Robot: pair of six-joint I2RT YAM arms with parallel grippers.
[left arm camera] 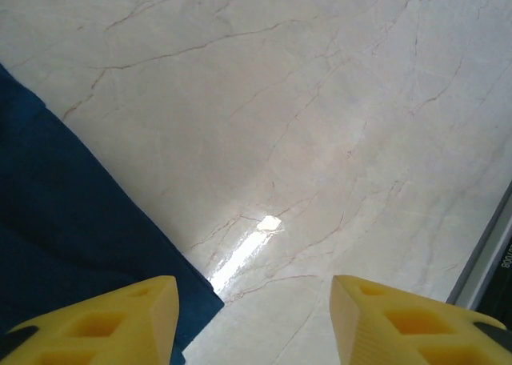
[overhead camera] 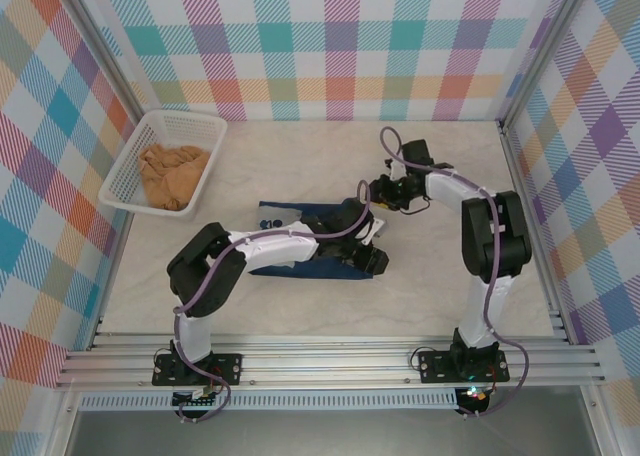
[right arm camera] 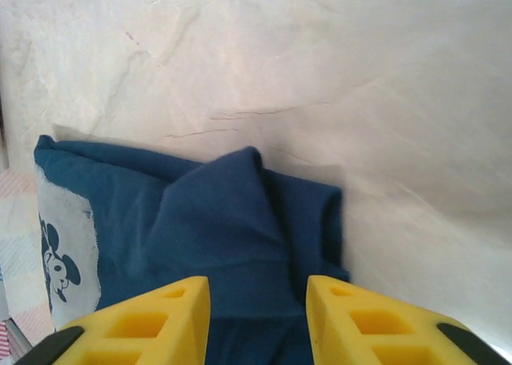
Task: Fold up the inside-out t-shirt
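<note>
Right wrist shows navy t-shirt point(right arm camera: 224, 221) bunched beneath parted right end effector point(right arm camera: 258, 301).

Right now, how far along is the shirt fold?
Done: the shirt is gathered into a narrow, layered bundle. In hand: nothing; the left gripper and right gripper stand open, empty, at its edge. Left: a flap humps up away from the pale print patch, so probably at least one more fold and a smoothing.
</note>
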